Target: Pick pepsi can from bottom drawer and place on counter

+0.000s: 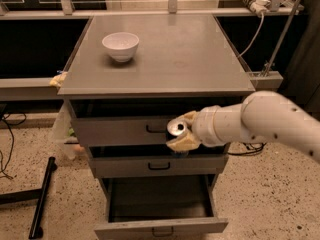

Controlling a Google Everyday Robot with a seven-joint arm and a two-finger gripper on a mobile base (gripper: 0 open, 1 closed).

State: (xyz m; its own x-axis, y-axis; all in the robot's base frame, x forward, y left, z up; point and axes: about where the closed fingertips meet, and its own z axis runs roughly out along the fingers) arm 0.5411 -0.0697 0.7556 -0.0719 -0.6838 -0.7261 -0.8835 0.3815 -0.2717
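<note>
Camera view shows the gripper clenched around the can, silver top facing out, in front of the upper drawers. It sits above the open bottom drawer, probably so it can rise to the counter near the bowl.

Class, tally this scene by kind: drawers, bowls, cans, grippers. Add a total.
Drawers: 3, top drawer, middle drawer, bottom drawer
Bowls: 1, white bowl on the counter
Cans: 1, pepsi can
Grippers: 1, gripper before the top drawer, gripping the can
Total: 6
</note>
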